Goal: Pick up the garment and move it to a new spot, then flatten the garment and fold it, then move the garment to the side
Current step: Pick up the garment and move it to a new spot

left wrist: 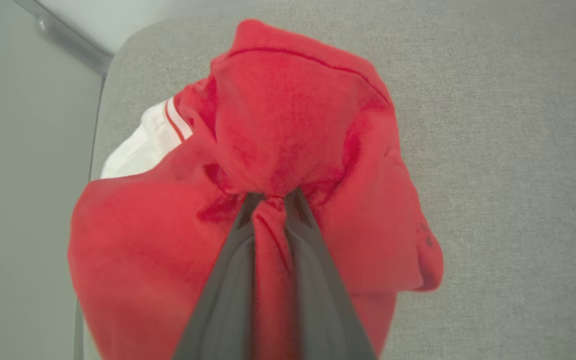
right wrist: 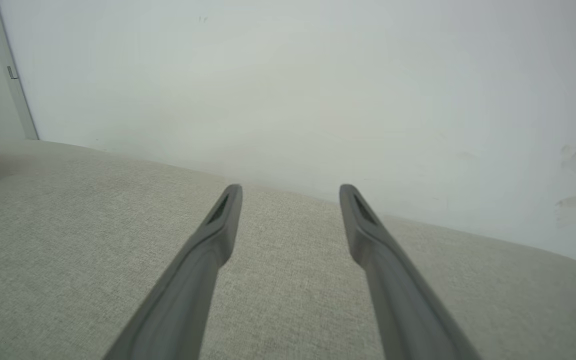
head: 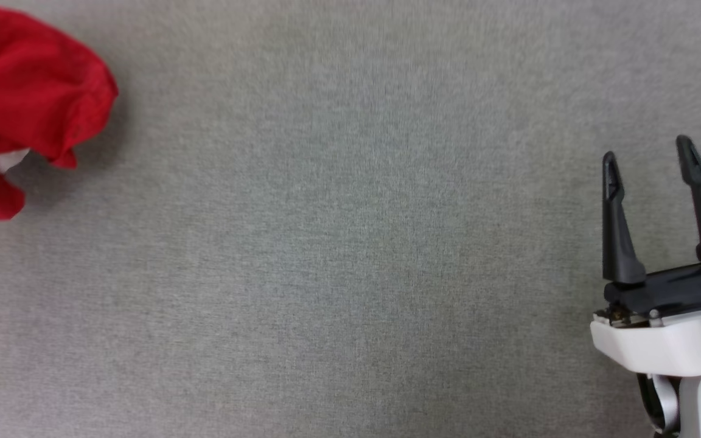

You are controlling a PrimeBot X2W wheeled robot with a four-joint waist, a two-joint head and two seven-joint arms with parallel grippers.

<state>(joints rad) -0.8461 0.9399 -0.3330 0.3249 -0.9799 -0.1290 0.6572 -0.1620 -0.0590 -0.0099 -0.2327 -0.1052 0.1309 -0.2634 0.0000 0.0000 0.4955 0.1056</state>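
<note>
In the head view, the red T-shirt (head: 22, 103) hangs bunched at the upper left above the grey fabric surface (head: 350, 243). The right gripper (head: 647, 148) stands at the lower right, its fingers wide apart and empty.

In the left wrist view, the left gripper (left wrist: 274, 196) pinches a red fold in the centre, and a white sleeve (left wrist: 138, 147) shows at the upper left.

In the right wrist view, the shirt is at the left edge before a pale wall (right wrist: 288, 90).

Splayed right end effector (right wrist: 290, 191) above grey surface (right wrist: 68, 240)
</note>
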